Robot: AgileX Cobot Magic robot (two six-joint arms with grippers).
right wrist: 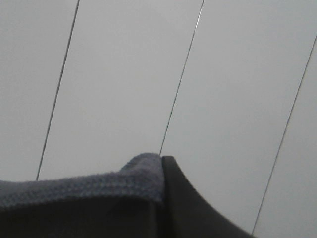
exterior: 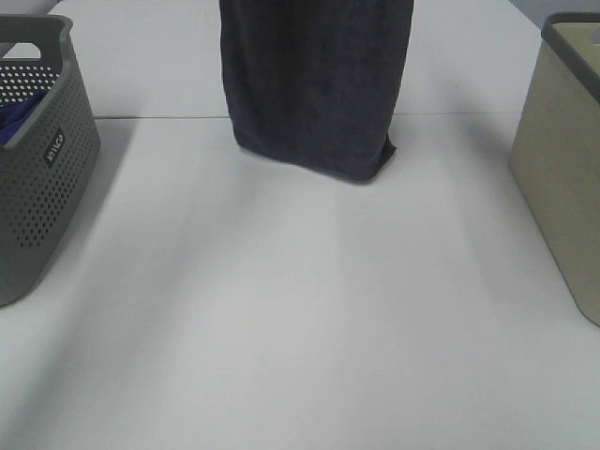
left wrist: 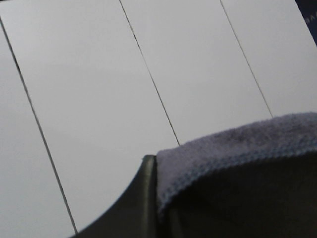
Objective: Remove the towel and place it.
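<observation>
The towel (exterior: 314, 84), dark charcoal and plush, hangs down from above the top edge of the exterior high view. Its folded lower end rests on or just above the white table (exterior: 300, 328) at the back middle. Neither gripper shows in that view. In the left wrist view my left gripper (left wrist: 154, 198) is shut on the towel (left wrist: 237, 144), whose stitched hem lies against one dark finger (left wrist: 133, 213). The right wrist view shows my right gripper (right wrist: 162, 193) shut on another part of the towel (right wrist: 99, 188), beside its dark finger (right wrist: 190, 208).
A grey perforated basket (exterior: 42, 187) stands at the left edge with a blue cloth (exterior: 17, 117) inside. A beige basket (exterior: 562, 178) stands at the right edge. A seam crosses the table behind the towel's lower end.
</observation>
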